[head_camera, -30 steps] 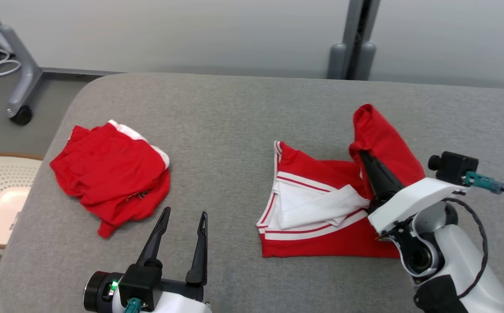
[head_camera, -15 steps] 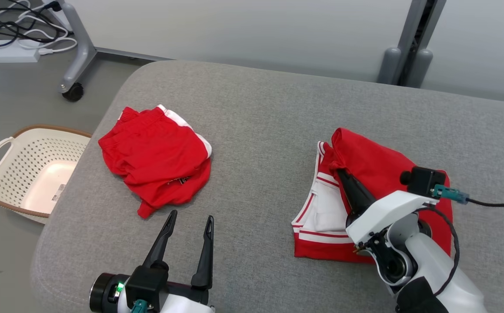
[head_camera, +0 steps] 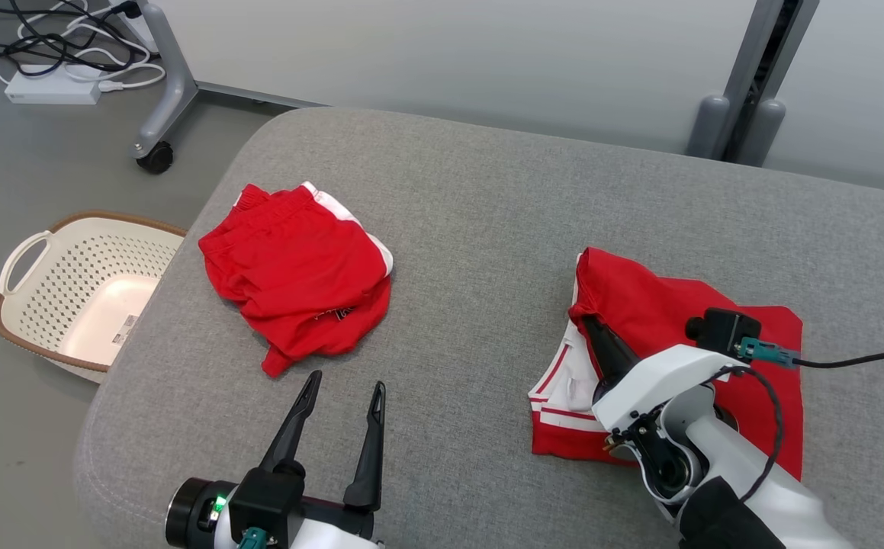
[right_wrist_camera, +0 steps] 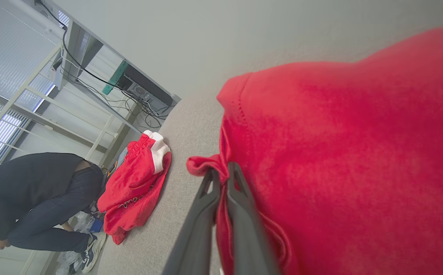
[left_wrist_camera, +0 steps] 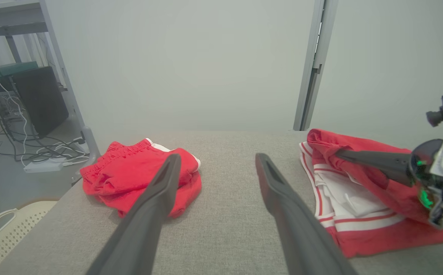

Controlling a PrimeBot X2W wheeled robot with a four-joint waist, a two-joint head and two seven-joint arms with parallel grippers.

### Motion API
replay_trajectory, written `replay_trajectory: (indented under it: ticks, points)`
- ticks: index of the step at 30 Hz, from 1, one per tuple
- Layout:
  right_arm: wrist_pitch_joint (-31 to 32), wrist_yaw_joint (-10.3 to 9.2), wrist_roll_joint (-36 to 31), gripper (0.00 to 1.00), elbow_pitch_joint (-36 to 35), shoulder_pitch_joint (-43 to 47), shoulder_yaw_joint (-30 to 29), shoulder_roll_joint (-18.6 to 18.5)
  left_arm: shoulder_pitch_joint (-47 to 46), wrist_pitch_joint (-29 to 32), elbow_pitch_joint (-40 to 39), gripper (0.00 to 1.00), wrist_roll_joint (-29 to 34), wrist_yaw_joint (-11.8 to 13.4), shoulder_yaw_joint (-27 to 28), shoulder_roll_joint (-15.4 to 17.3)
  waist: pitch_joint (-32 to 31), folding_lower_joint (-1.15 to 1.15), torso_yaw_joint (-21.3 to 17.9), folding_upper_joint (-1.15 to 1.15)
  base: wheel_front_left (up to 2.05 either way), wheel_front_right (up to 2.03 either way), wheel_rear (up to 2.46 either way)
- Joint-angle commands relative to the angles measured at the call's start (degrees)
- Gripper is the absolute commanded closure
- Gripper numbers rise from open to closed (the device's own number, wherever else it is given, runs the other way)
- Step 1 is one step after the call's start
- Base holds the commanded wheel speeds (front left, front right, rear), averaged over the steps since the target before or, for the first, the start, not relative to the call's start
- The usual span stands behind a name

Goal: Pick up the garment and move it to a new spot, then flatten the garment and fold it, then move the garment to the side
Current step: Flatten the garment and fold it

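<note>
Over the last second the right gripper [head_camera: 588, 323] had brought the raised red flap of the garment [head_camera: 686, 309] down and leftward, so the cloth that had stood in a peak now lay over most of the white panel. Our head camera had also swung, bringing the basket [head_camera: 68, 267] further into the left of the frame. We found the garment at the right of the head view, lying on the grey padded table [head_camera: 480, 221], folded over itself, with a strip of white, red-striped hem showing at its lower left. We saw the right gripper clenched on the flap's corner at the garment's upper left. In the right wrist view its two dark fingers met with a tuft of red cloth bunched at their tips. The left gripper [head_camera: 346, 381] sat at the bottom, left of centre, its fingers spread apart and grasping nothing, over bare table. We noted a second red garment [head_camera: 297, 267] crumpled left of centre, well apart from the first. The basket stood on the floor at the far left, beside the table. A white power strip [head_camera: 51, 90] lay among cables at the upper left. At the left of the right wrist view a person [right_wrist_camera: 34, 191] in dark clothes crouched.
</note>
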Motion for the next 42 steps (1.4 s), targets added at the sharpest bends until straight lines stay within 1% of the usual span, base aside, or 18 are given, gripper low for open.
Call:
replay_trajectory:
  ticks: [1,6,7,8,9,10,11,17,19,22,26,31,38,42]
  points:
    - [-1.0,0.0,2.3,1.0,1.2,-1.4,2.1,-0.3,-0.5,-0.2,-0.1,0.0,-0.3,-0.2,0.0,0.2,0.1,0.0,0.3,0.0,0.0,0.0,0.0]
    - [-2.0,0.0,7.0,1.0,3.2,-3.2,7.1,-0.3,-0.4,-0.2,0.0,0.0,-0.2,-0.3,0.1,0.2,0.2,0.0,0.6,0.0,0.0,0.0,0.0]
    - [-2.0,0.0,7.0,1.0,3.2,-3.2,7.1,-0.3,-0.4,-0.2,0.0,0.0,-0.2,-0.3,0.1,0.2,0.2,0.0,0.6,0.0,0.0,0.0,0.0]
    - [-2.2,0.0,8.0,0.88,3.4,-3.4,8.0,-0.3,-0.3,-0.2,0.1,0.0,-0.2,-0.4,0.1,0.2,0.2,0.0,0.6,0.0,0.0,0.0,0.0]
    - [-2.3,0.0,8.9,0.57,3.7,-3.6,9.0,-0.3,-0.2,-0.2,0.1,0.0,-0.2,-0.4,0.2,0.2,0.1,0.0,0.5,0.0,0.0,0.0,0.0]
    - [-2.4,0.0,9.9,0.11,3.7,-3.9,9.9,-0.3,-0.1,-0.2,0.2,0.0,-0.1,-0.4,0.3,0.2,0.1,0.0,0.4,0.0,0.0,0.0,0.0]
    - [-2.5,0.0,11.0,0.0,3.6,-4.2,10.7,-0.3,0.0,-0.2,0.2,0.0,-0.1,-0.3,0.3,0.2,0.0,0.0,0.2,0.0,0.0,0.0,0.0]
    - [-2.9,0.0,16.9,0.0,1.6,-5.9,14.5,-0.4,-0.1,-0.2,-0.2,0.0,0.0,-0.2,0.6,0.2,-0.2,0.0,-2.3,0.0,0.0,0.0,0.0]
    - [-2.9,0.0,17.4,0.0,1.2,-7.3,13.9,-0.4,-0.2,-0.2,-0.6,0.0,0.1,0.0,0.9,0.2,-0.2,0.0,-3.7,0.0,0.0,0.0,0.0]
    - [-2.9,0.0,15.6,0.0,1.2,-8.5,11.7,-0.4,-0.4,-0.2,-1.0,0.0,0.1,0.0,1.2,0.2,-0.2,0.0,-6.0,0.0,0.0,0.0,0.0]
    - [-2.9,0.0,8.5,0.0,2.4,-9.7,7.4,-0.4,-0.3,-0.2,-1.3,0.0,-0.6,0.0,2.0,0.2,-0.4,0.0,-9.5,0.0,0.0,0.0,0.0]
    - [-2.9,0.0,-2.0,0.0,2.3,-7.6,-0.1,-1.2,-0.3,-0.2,-1.5,0.0,-1.2,-0.2,2.9,0.2,-0.6,0.0,-13.9,0.0,0.0,0.0,0.0]
    - [-2.9,0.0,-15.4,0.0,-1.9,-1.8,-9.2,-2.3,-0.6,-0.2,-0.8,0.0,-1.5,-0.6,3.3,0.2,-1.7,0.0,-18.6,0.0,0.0,0.0,0.0]
    - [-2.9,0.0,-23.8,0.0,-7.3,2.9,-14.2,-2.5,0.0,-0.2,-0.8,0.0,-1.8,-0.4,3.6,0.2,-2.4,0.0,-20.0,0.0,0.0,0.0,0.0]
